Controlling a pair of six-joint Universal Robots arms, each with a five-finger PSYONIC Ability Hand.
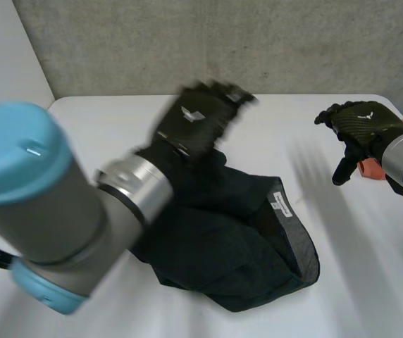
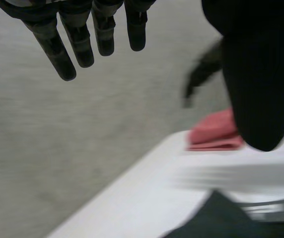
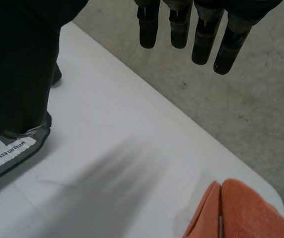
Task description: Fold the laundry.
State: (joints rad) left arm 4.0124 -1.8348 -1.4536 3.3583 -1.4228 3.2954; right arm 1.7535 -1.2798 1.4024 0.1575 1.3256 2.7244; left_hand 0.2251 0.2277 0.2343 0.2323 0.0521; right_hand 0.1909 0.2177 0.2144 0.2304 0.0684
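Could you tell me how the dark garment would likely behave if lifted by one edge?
Probably floppy: the dark garment lies in soft rumpled folds, so it should sag and drape. Its thin hemmed edge suggests it is light.

The left arm [image 1: 127,186] lay across the dark garment [image 1: 222,246] in the head view and hid one side of it, so its full outline could not be told. The left hand [image 1: 198,120] was blurred there. The orange cloth [image 1: 368,169] sat mostly hidden behind the right hand [image 1: 356,127] and its wrist. The garment's white label [image 1: 281,205] read "amazon essential"; in the right wrist view its print was cut off at the edge
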